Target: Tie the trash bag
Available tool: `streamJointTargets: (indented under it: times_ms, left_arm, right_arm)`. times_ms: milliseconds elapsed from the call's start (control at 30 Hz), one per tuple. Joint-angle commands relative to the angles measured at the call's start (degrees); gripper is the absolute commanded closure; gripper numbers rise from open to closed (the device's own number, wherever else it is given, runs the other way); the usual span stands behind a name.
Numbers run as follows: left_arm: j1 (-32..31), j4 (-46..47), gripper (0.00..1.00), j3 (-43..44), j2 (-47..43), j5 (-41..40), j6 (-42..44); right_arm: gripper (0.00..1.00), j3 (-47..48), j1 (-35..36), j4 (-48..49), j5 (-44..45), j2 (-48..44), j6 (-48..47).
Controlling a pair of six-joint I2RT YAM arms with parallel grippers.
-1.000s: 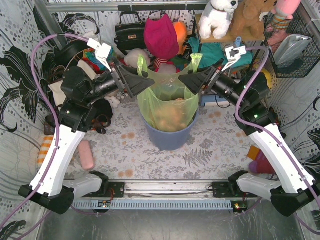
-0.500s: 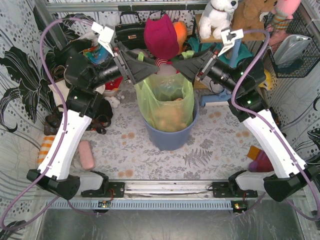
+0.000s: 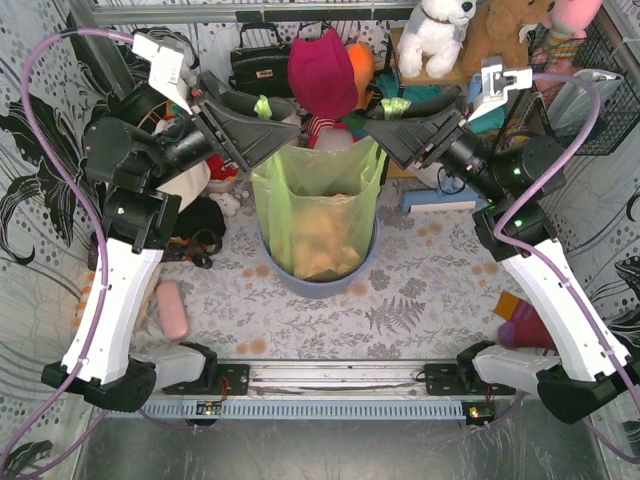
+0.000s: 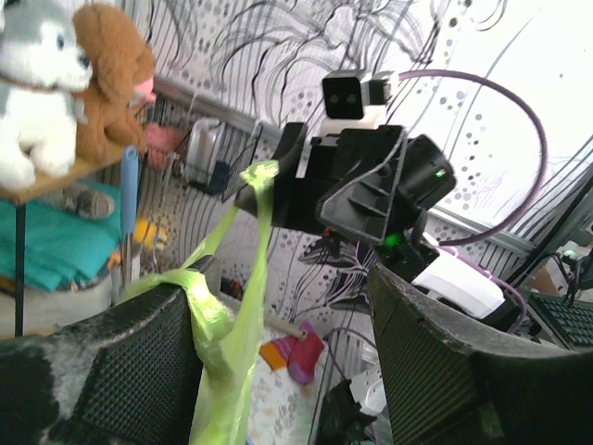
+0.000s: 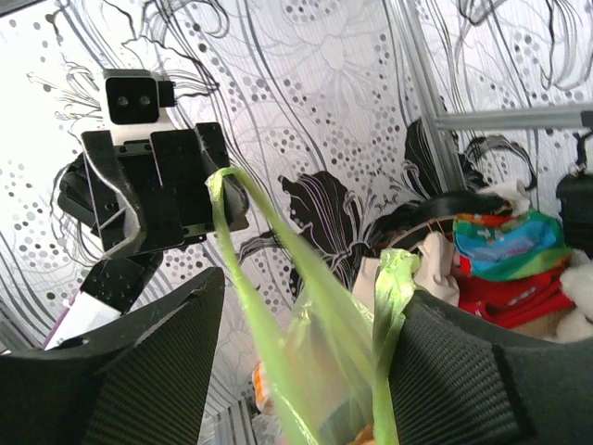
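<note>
Trash bag [image 3: 315, 215] first: we see it at the centre of the overhead view, its lower part sitting in the blue-grey bin [image 3: 335, 285], with tan paper showing through the green plastic. Its mouth is drawn up and spread wide between the two arms. One ear [image 3: 263, 105] hangs on the left gripper [image 3: 272, 120], just left of centre near the top of the frame, and the other ear [image 3: 395, 104] on the right gripper [image 3: 385, 118], opposite it.

From the wrist views we judge neither gripper to be pinching. The left jaws stand wide apart, the green strip draped over one finger [image 4: 120, 371] at the lower left of that frame. The right jaws are likewise spread, the strip lying against the finger [image 5: 463, 371] at the lower right. Both ears look hooked, not clamped.

As for progress, we count the ears as gathered and raised, and nothing more. They are well apart, uncrossed, with no loop or knot anywhere. Bringing them together, crossing, tucking and tightening are all left.
</note>
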Motion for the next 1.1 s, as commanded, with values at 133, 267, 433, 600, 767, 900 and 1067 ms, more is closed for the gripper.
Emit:
streamJointTargets:
  times_ms: [133,267,433,600,767,900,1067]
  left_arm:
    - [1.65,-3.42,0.27,-10.23,-2.13,0.9,1.75]
    - [1.96,-4.23,0.26,-9.3,-2.92,2.88,2.28]
    - [1.98,-7.5,0.26,-8.05,-4.32,3.23,3.89]
    - [2.11,-10.88,0.26,-8.44,-5.87,2.42,5.93]
    - [2.07,-13.66,0.26,-7.97,-6.03,0.66,7.84]
    - [2.07,-14.22,0.26,-8.03,-5.85,0.09,8.26]
    - [2.17,-14.34,0.26,-7.71,-5.75,-0.23,8.54]
  right_arm:
    - [0.33,-9.42,-0.18,2.59,3.19,-2.81,1.2]
    - [0.3,-8.99,-0.18,4.25,0.39,-1.83,1.31]
    - [0.3,-7.5,-0.17,5.79,-2.36,0.12,2.15]
    - [0.3,-6.78,-0.17,6.37,-2.72,1.89,2.1]
    - [0.3,-4.75,-0.17,5.62,-2.08,4.28,0.24]
    - [0.28,-3.6,-0.21,2.46,0.75,5.0,-3.93]
    - [0.31,-2.52,-0.19,4.81,-2.38,6.86,-2.97]
